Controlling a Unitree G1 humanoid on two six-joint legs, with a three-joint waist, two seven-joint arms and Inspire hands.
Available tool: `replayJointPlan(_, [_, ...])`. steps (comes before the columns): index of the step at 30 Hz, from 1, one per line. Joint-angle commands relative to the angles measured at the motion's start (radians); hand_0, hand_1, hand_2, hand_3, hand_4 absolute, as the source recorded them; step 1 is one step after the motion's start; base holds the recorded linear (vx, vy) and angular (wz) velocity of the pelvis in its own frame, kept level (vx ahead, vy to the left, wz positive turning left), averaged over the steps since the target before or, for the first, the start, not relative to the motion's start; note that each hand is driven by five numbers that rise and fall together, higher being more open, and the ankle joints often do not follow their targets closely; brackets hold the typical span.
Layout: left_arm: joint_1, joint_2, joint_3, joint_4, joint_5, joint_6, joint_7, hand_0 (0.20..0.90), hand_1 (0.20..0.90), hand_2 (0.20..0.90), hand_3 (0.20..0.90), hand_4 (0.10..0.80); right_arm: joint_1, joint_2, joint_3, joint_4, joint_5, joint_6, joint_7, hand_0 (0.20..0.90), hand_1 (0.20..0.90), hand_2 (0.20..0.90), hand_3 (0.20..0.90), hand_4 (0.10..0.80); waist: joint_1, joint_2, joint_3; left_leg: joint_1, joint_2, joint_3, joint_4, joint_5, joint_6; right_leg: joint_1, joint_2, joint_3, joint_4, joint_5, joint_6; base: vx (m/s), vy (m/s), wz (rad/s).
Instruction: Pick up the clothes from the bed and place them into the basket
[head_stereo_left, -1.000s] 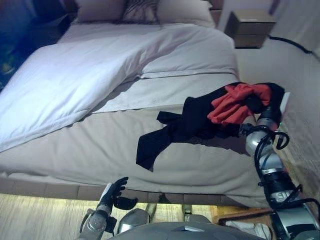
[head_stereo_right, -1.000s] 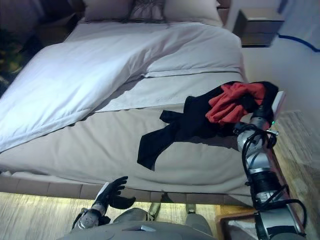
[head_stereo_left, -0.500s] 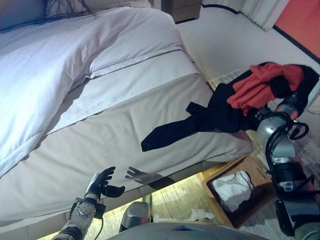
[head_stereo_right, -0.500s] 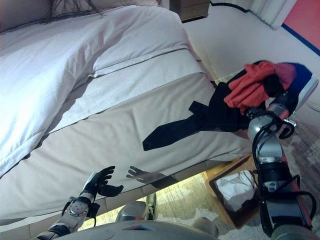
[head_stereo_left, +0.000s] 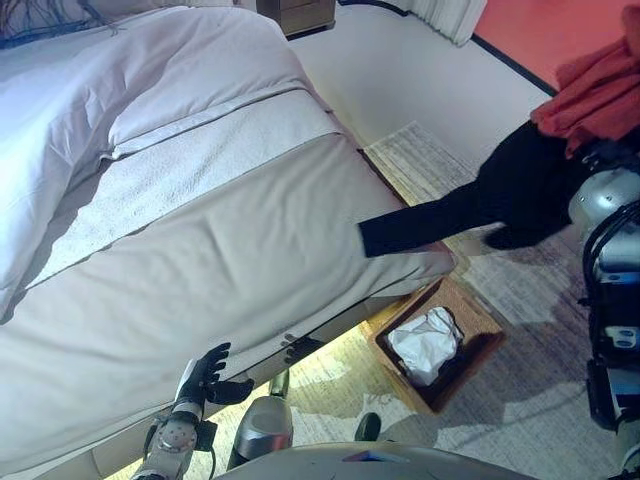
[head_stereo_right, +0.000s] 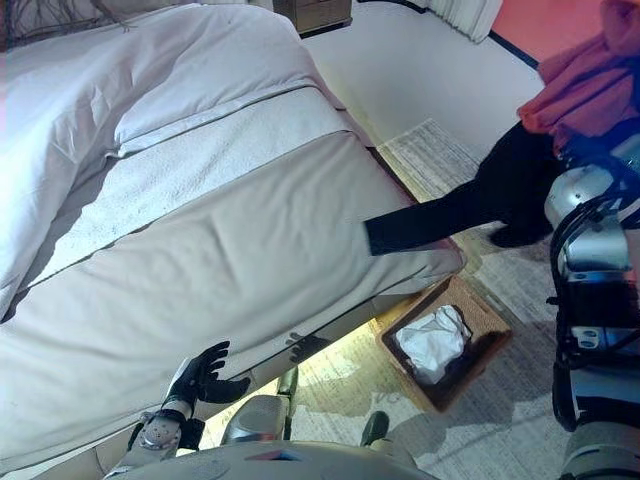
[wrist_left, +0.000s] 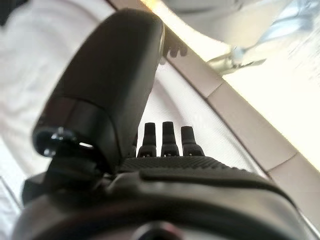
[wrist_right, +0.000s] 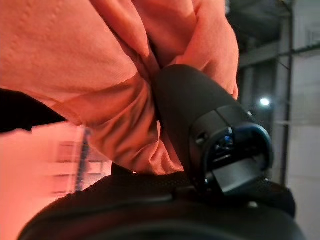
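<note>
A red garment (head_stereo_left: 598, 92) and a black garment (head_stereo_left: 512, 188) hang bunched together at the far right, beyond the bed's side. My right hand (wrist_right: 192, 117) is shut on them, its thumb pressed into the red cloth (wrist_right: 100, 75); in the eye views the cloth hides the hand. A black sleeve end (head_stereo_left: 400, 234) trails onto the corner of the bed (head_stereo_left: 230, 260). The brown basket (head_stereo_left: 480, 330) stands on the floor by that corner, below and left of the bundle, with white cloth (head_stereo_left: 425, 345) inside. My left hand (head_stereo_left: 205, 374) is open and low at the bed's front edge.
A white duvet (head_stereo_left: 90, 110) covers the bed's far left half. A pale rug (head_stereo_left: 540, 300) lies under the basket and the hanging clothes. A nightstand (head_stereo_left: 300, 12) stands at the bed's head, and a red wall (head_stereo_left: 540, 30) rises beyond.
The camera has swung right, bringing the basket into view. My right hand has lifted the red and black clothes off the bed and out past its side; only the black sleeve end trails.
</note>
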Motion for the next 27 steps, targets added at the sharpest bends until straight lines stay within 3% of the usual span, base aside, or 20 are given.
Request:
replayJointPlan(1, [-0.023, 0.063, -0.042, -0.007, 0.008, -0.013, 0.003, 0.9, 0.9, 0.9, 0.9, 0.8, -0.18, -0.193, -0.014, -0.139, -0.1, -0.059, -0.058, 0.3, 0.3, 0.3, 0.2, 0.1, 0.001, -0.019, -0.146, -0.043, -0.006, -0.054, 0.031, -0.041, -0.027, 0.088, 0.022, -0.065, 0.037, -0.07, -0.001, 0.01, -0.006, 0.07])
replayJointPlan(5, [-0.035, 0.068, -0.042, -0.02, 0.014, 0.008, -0.015, 0.9, 0.9, 0.9, 0.9, 0.8, -0.17, -0.208, -0.025, -0.154, -0.024, 0.001, 0.085, 0.3, 0.3, 0.3, 0.2, 0.1, -0.017, -0.018, -0.154, -0.025, -0.005, -0.059, 0.024, -0.042, -0.032, 0.079, 0.027, -0.058, 0.041, -0.069, -0.005, 0.004, 0.002, 0.07])
replayJointPlan(12, [-0.053, 0.056, -0.032, -0.006, 0.017, 0.007, -0.006, 0.9, 0.9, 0.9, 0.9, 0.8, -0.091, -0.131, 0.0, -0.164, 0.057, -0.012, 0.245, 0.3, 0.3, 0.3, 0.2, 0.1, -0.041, -0.02, -0.147, -0.011, 0.001, -0.046, 0.025, -0.045, -0.031, 0.065, 0.028, -0.044, 0.044, -0.063, -0.013, -0.006, 0.0, -0.02])
replayJointPlan(27, [-0.035, 0.047, -0.033, 0.002, 0.025, -0.001, -0.002, 0.9, 0.9, 0.9, 0.9, 0.8, 0.058, -0.039, -0.055, -0.101, 0.08, -0.016, 0.242, 0.3, 0.3, 0.3, 0.2, 0.1, -0.067, -0.003, -0.129, 0.009, 0.005, -0.027, 0.018, -0.054, -0.027, 0.063, 0.029, -0.036, 0.042, -0.06, -0.014, 0.0, 0.0, 0.0])
